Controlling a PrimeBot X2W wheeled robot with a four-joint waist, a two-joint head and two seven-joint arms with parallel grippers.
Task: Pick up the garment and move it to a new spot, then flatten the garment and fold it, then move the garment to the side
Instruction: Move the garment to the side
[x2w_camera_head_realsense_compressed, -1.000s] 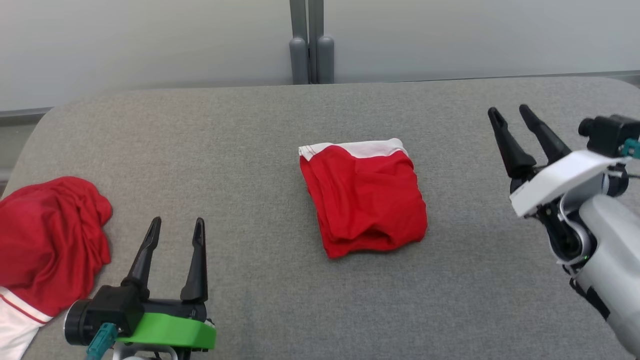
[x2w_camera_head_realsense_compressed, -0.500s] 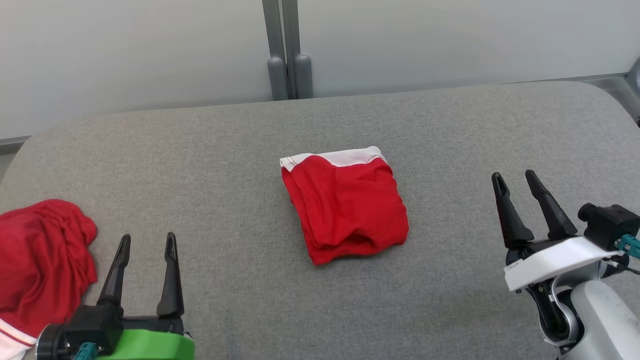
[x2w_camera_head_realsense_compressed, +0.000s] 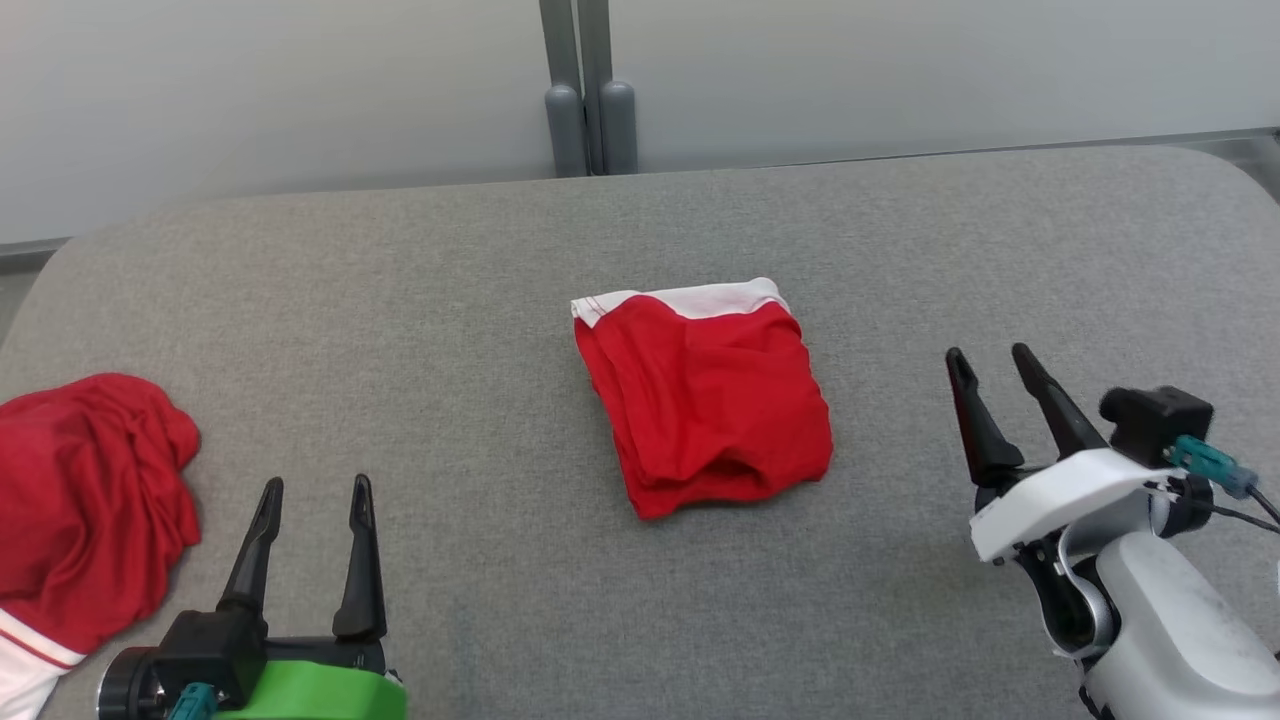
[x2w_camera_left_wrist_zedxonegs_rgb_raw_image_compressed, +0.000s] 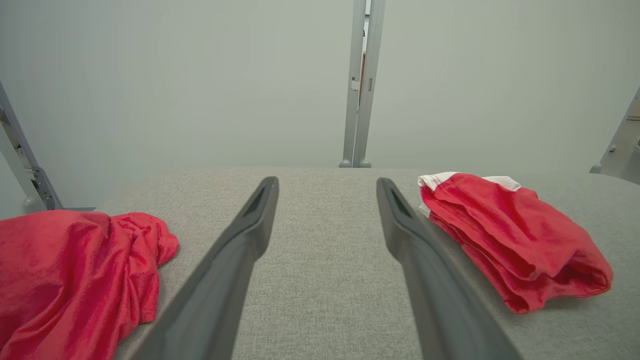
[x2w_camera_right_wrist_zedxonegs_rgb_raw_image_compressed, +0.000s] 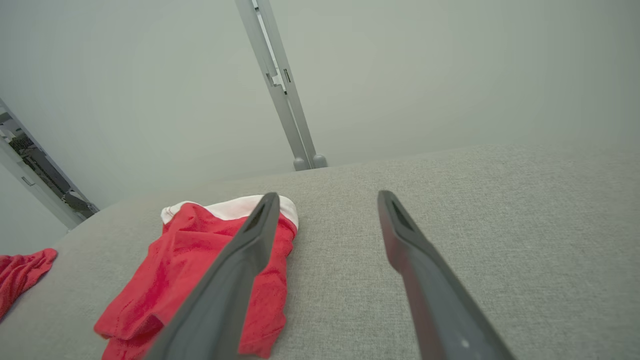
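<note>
garment apart, between left gripper and right gripper

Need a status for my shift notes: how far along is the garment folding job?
Done, it seems: the red garment lies folded in the middle of the grey table. In hand: nothing; the left hand and right hand are open, empty, clear of the cloth. Left: moving it to the side. A second, crumpled garment at the table's left edge is not yet flattened.
</note>
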